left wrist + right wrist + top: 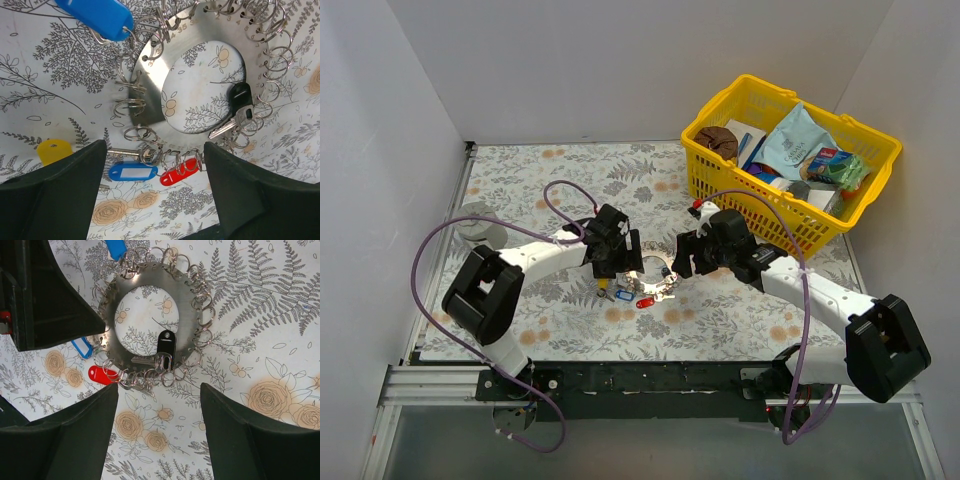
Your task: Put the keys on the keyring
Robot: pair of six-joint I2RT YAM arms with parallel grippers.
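Keyring (658, 271) under downturned left gripper (155, 150), right gripper (157, 390)

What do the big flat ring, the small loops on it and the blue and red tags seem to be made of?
The flat ring: probably brushed steel; grey sheen, stamped numbers. The small loops: bright coiled metal wire. The blue tag and red tag: apparently glossy plastic; saturated colour, rounded moulded edges, white label window on the blue.

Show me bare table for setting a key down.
Free: floral tablecloth far left, between back wall and left arm; the near strip in front of the flat steel ring plate. Crowded: centre, around that plate and its coloured key tags; yellow plastic basket fills far right.
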